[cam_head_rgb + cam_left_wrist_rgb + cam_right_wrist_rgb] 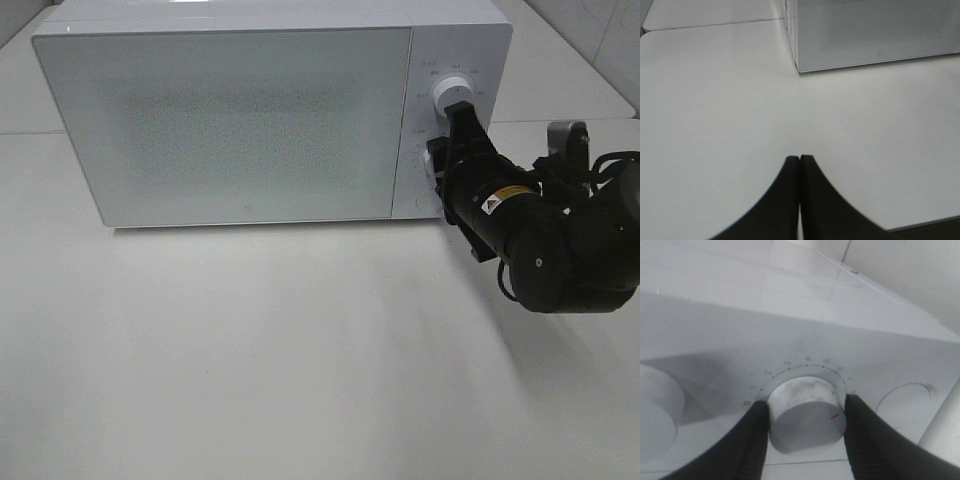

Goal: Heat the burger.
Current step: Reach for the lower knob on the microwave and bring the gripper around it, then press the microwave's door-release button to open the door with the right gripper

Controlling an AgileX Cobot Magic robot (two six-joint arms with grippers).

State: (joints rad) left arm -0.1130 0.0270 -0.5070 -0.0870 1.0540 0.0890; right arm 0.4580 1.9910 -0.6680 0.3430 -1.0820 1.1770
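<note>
A white, matte table (250, 350) is seen beneath the microwave (240, 120), a matte pale grey box with square corners. The microwave's door (230, 130) is shut; its glass is finely speckled and cannot be seen through. The burger is not seen in any view.

At the microwave's control panel (420, 205), the black right gripper (806, 415) is clasped on the lower knob (802, 395), with one smooth dark finger pressed to each side. This knob is a short pale cylinder with a red mark on its rim, ringed by a dotted scale of small figures. The round white upper knob (450, 93) is left untouched above it.

In front of the microwave's left corner, the left gripper (799, 162) is held over the table, its curved black fingers (785, 200) pressed together on nothing.
</note>
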